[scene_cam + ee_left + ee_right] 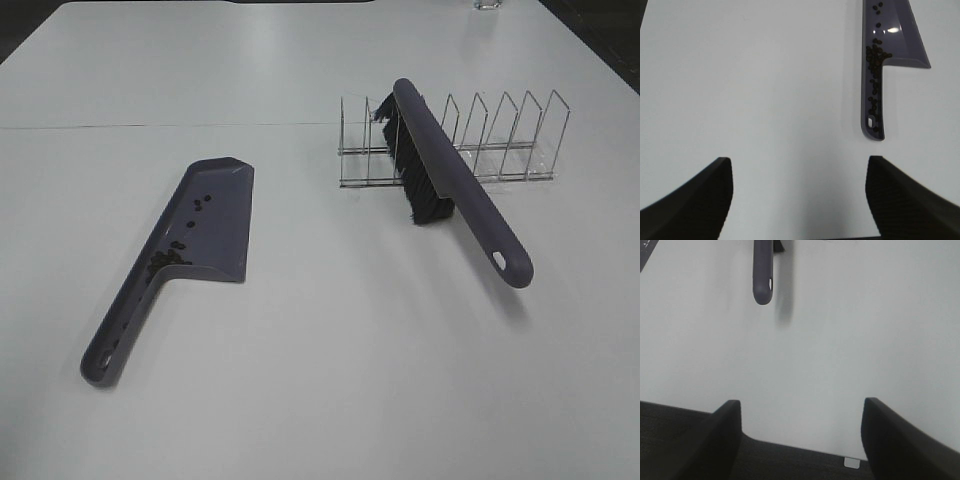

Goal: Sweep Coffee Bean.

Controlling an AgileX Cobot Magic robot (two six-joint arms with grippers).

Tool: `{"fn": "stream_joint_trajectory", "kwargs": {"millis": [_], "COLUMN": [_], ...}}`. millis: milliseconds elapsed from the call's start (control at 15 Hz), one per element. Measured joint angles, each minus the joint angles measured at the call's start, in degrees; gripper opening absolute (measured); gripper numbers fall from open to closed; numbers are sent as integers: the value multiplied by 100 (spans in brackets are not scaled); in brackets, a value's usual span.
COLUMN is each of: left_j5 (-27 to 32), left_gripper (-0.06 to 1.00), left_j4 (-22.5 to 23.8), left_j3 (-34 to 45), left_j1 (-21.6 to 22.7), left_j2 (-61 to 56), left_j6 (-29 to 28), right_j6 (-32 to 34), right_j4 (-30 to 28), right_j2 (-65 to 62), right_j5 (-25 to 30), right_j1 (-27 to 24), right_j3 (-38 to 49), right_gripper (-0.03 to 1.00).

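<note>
A purple dustpan [205, 225] lies flat on the white table left of centre, handle toward the front left. Dark coffee beans [172, 259] lie inside it, most near the handle's root; they also show in the left wrist view [874, 55] on the dustpan [900, 35]. A purple brush [455, 180] with black bristles leans in a clear wire rack [500, 140], handle sticking out to the front right; its handle end shows in the right wrist view [762, 275]. My left gripper [800, 200] is open and empty. My right gripper [800, 440] is open and empty, over the table's front edge.
The rack stands at the back right with several slots. A seam line [150, 125] runs across the table behind the dustpan. The table's front edge and the dark floor below it [685, 440] show in the right wrist view. Neither arm shows in the exterior high view.
</note>
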Motion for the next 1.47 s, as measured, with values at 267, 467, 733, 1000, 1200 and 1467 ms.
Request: {"fn": "stream_joint_trajectory", "kwargs": {"millis": [267,467,733,1000,1200,1467], "left_j5": [97,92,92,92,92,92], "left_gripper": [68,68,68,68,68,68], "left_j4": [6,0,-97,-109,-109,-115], "left_j3": [470,504,521,533,533,533], "left_j1": [0,0,0,0,0,166], "left_j2": [-1014,-1719,-2704,-2727,-2727,-2733], "left_j6": [29,29,23,17,6,-6], "right_j6": [0,0,-11,-195,-372,-407], "right_j4": [-11,-46,229,481,659,705], "right_j2": [-1129,-1765,-2051,-2051,-2051,-2051], "right_j5": [-69,-258,-539,-647,-647,-647], "right_j1": [0,0,0,0,0,-17], "right_j3": [590,773,1163,1249,1283,1283], "right_gripper": [59,59,59,59,59,59]}}
